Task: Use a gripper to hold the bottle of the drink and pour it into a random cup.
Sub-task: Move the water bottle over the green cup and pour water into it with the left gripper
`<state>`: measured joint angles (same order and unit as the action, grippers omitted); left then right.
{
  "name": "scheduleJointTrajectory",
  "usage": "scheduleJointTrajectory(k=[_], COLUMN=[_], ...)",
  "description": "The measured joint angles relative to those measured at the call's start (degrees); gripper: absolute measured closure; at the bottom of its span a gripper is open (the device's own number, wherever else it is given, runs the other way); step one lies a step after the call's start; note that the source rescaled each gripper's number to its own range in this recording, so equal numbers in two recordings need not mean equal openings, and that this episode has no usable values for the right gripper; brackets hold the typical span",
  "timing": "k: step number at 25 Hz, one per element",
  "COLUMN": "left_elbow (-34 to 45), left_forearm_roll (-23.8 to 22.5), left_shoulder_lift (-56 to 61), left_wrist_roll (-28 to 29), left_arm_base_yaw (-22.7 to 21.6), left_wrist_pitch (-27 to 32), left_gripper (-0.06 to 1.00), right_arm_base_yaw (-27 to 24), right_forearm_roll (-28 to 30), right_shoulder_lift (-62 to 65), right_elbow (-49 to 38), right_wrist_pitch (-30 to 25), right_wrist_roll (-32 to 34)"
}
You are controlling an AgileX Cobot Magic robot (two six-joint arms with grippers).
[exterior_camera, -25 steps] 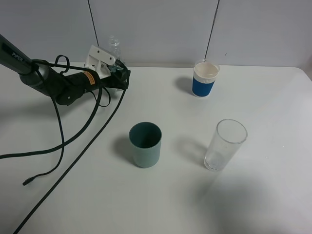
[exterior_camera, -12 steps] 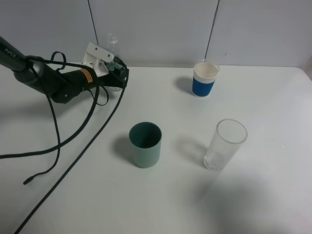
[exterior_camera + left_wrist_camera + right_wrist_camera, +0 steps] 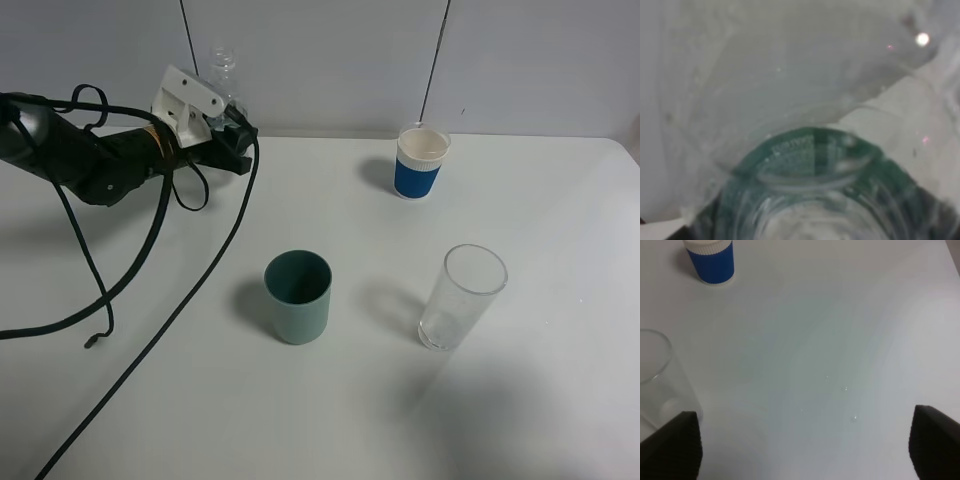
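My left gripper (image 3: 222, 112) is at the back left, shut on the bottle of the drink (image 3: 223, 68), whose clear neck sticks up above the white jaws. The bottle is lifted off the table. In the left wrist view the bottle (image 3: 810, 175) fills the frame, clear with a green label. The teal-green cup (image 3: 297, 296) stands upright at mid-table, in front of and to the right of the gripper. My right gripper (image 3: 802, 450) shows only in the right wrist view, open and empty above bare table.
A white cup with a blue sleeve (image 3: 419, 162) stands at the back right, also in the right wrist view (image 3: 710, 260). A tall clear glass (image 3: 460, 297) stands right of the teal cup, also in the right wrist view (image 3: 655, 380). Black cables (image 3: 170, 300) trail across the left of the table.
My left gripper has risen and drawn back to the left with the bottle in it, lifting it off the table. The cables shifted with it. The cups have not moved.
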<state>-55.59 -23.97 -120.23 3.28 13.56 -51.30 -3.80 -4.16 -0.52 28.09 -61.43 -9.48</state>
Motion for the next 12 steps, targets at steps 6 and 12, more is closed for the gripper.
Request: scheduleJointTrajectory(k=[6, 12], left_elbow=[4.9, 8.6], left_forearm_roll=[8.3, 11.3], left_shoulder_lift=[4.3, 7.7], left_wrist_roll=[-7.9, -12.3], left_arm_base_yaw=[2.9, 5.3], left_wrist_pitch=[-1.4, -1.6], left_gripper=[0.88, 0.88], right_arm_base_yaw=[0.0, 0.0], right_forearm_roll=[0.0, 0.0], right_shoulder_lift=[0.0, 0.0], right_elbow=[0.0, 0.0], right_wrist_pitch=[0.0, 0.0], right_wrist_roll=[0.0, 0.0])
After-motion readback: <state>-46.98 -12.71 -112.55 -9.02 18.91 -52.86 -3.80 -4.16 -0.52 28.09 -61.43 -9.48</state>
